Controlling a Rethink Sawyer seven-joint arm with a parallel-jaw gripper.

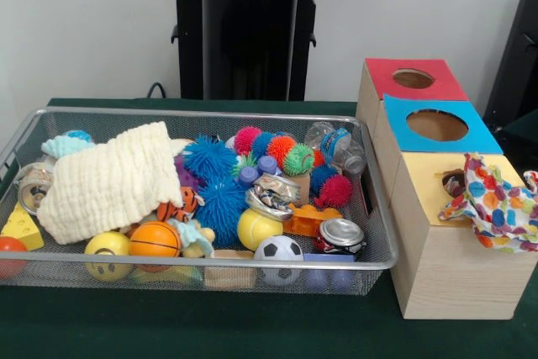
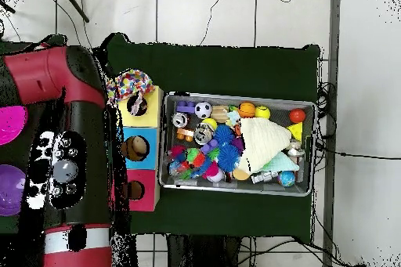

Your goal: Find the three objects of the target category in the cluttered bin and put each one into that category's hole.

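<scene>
While no writing is legible in the bin (image 1: 210, 268), the end effector stays unseen.

Surroundings: table cover, floor, wall and cabling.

The dark green table cover (image 1: 252, 329) is the reference surface; it is flat and reaches the table's edges on all sides. In the overhead view, a pale tiled floor (image 2: 196, 13) surrounds the cover, with thin black cables (image 2: 338, 154) running over the tiles just beside one short edge of the cover. A magenta disc (image 2: 9, 123) and a purple disc (image 2: 9, 189) show at the left edge of that view. In the front view, a plain white wall (image 1: 84, 23) rises behind the cover, a black cable loop (image 1: 155, 88) shows just above its far edge, and a black object (image 1: 517, 56) stands beside its right end.
</scene>
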